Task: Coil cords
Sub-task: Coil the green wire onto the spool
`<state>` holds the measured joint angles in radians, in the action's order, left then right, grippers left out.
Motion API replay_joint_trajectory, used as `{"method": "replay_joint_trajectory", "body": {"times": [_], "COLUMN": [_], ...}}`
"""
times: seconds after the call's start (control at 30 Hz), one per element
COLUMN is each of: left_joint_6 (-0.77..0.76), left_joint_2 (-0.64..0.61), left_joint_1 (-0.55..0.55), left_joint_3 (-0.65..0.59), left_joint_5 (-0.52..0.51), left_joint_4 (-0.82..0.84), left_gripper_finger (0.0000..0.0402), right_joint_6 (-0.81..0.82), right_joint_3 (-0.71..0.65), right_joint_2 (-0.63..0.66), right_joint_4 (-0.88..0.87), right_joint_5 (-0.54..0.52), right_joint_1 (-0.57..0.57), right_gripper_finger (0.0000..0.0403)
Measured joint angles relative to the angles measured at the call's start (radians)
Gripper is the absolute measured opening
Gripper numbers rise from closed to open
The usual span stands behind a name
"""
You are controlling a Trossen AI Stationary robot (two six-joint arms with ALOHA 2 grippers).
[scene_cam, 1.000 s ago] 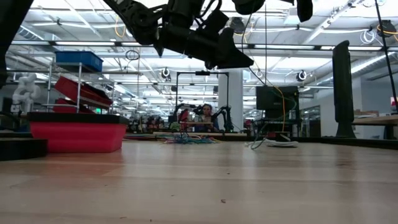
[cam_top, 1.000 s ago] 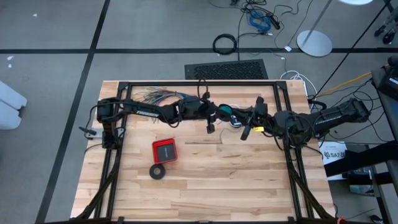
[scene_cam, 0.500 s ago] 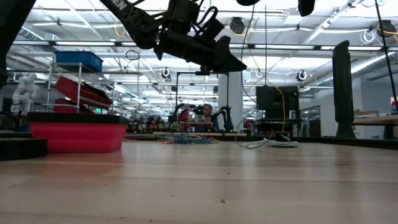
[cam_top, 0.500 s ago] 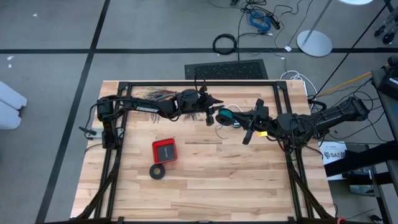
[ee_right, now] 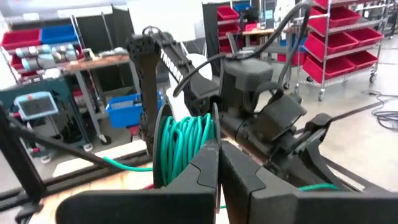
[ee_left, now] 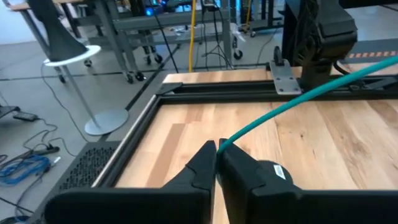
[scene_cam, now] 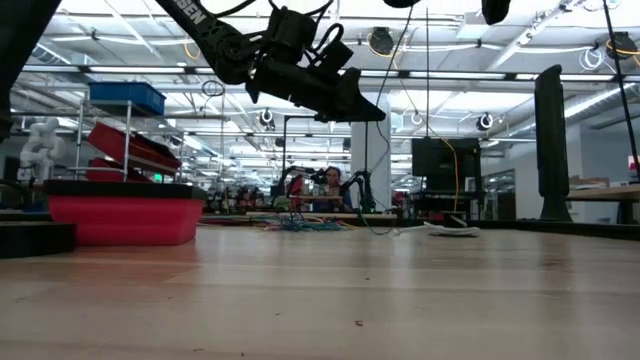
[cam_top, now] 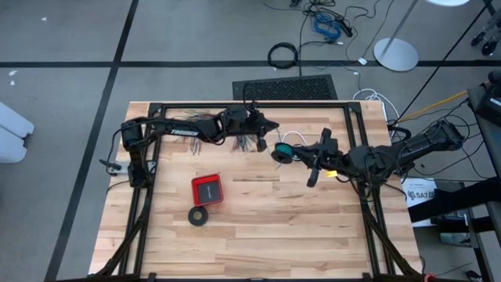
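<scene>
Left gripper point(ee_left: 216, 148) clenched on teal wire point(ee_left: 292, 104) near the surface's point(cam_top: 258, 227) far edge, right gripper point(ee_right: 219, 149) clenched holding the teal coil point(ee_right: 186, 146)

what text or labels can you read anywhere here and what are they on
"SAT": on the white sign off the table's right edge, as best it reads; the rest of it is too small.
White lettering on the left arm: too blurred to read.
Red box: no readable text.
Nothing else is legible.
</scene>
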<state>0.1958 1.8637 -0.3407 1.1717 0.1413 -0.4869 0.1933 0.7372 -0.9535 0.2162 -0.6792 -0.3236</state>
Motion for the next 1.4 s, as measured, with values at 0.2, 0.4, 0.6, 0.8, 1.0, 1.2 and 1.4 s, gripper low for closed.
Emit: {"method": "replay_joint_trajectory", "body": {"times": [0.2,0.4,0.6,0.8,1.0,1.2,1.4], "left_joint_6": [0.010,0.054,0.051,0.047,0.036,0.000,-0.035], "left_joint_2": [0.000,-0.025,-0.100,-0.191,-0.216,-0.211,-0.210], "left_joint_1": [-0.011,-0.012,-0.020,0.000,0.038,0.070,0.094], "left_joint_3": [0.000,0.000,0.004,0.004,0.007,0.014,0.014], "left_joint_5": [0.037,0.034,0.031,0.032,0.026,0.020,0.019], "left_joint_4": [0.044,0.129,0.205,0.264,0.300,0.331,0.355], "left_gripper_finger": [0.0009,0.0007,0.0006,0.0006,0.0006,0.0005,0.0005], "right_joint_6": [0.022,0.028,0.100,0.134,0.117,0.049,0.012], "right_joint_3": [0.000,0.000,0.000,0.000,0.000,0.000,0.000], "right_joint_2": [0.000,0.000,0.000,-0.021,-0.087,-0.171,-0.239], "right_joint_4": [-0.082,-0.194,-0.364,-0.453,-0.440,-0.336,-0.230], "right_joint_5": [-0.069,-0.132,-0.143,-0.208,-0.209,-0.217,-0.279], "right_joint_1": [-0.002,0.000,0.031,0.065,0.110,0.146,0.188], "right_gripper_finger": [0.0000,0.0000,0.0000,0.0000,0.0000,0.0000,0.0000]}}
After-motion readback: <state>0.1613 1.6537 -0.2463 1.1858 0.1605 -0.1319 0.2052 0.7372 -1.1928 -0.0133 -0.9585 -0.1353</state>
